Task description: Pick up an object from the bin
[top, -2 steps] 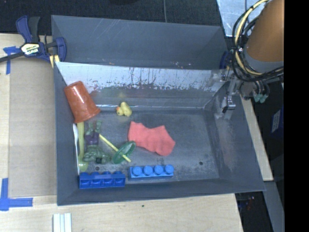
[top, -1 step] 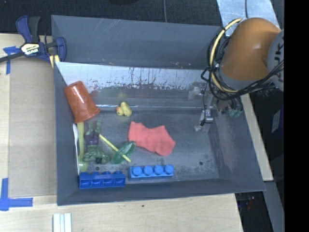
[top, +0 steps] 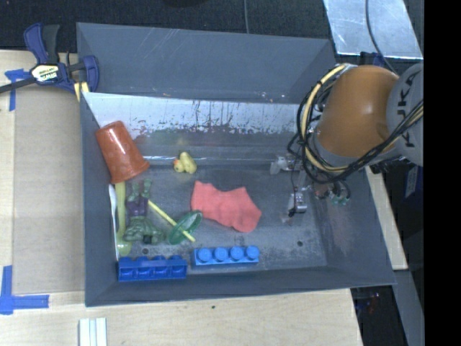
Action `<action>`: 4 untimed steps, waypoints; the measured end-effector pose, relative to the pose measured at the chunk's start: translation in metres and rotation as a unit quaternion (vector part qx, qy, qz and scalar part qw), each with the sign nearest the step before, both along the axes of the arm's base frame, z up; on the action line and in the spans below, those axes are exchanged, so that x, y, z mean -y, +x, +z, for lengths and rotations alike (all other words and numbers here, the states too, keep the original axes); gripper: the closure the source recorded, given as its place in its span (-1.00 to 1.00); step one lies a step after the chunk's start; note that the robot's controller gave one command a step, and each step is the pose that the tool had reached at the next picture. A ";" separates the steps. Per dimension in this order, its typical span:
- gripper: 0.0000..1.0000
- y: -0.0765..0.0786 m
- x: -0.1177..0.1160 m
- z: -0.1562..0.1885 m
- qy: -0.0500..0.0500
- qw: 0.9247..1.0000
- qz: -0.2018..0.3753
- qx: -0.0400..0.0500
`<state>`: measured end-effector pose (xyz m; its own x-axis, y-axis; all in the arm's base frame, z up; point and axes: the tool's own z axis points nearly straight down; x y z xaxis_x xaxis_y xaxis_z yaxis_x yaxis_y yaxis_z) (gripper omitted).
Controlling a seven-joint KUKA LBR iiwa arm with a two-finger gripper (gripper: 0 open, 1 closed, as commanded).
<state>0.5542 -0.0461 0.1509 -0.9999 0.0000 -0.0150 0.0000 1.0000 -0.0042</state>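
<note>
Grey metal is seen all round in the camera view: the bin is entered from the right by the arm, and its jaws are placed over bare floor in the bin's right half, with nothing seen between them. Whether they are released or clenched cannot be told.

Nearest to them, to their left and near the middle of the floor, a pink lump is laid flat, clear of most other things. It is judged to be soft and light, likely to give under pressure and unlikely to slip or break. It would best be pinched from above at a raised fold near its right end.

Farther left, a duck is set by the back wall and a cup is tipped in the left corner. A green heap is piled just behind the blue bricks along the front.
</note>
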 end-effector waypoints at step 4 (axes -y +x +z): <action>1.00 0.048 -0.064 -0.023 -0.001 1.000 0.012 0.003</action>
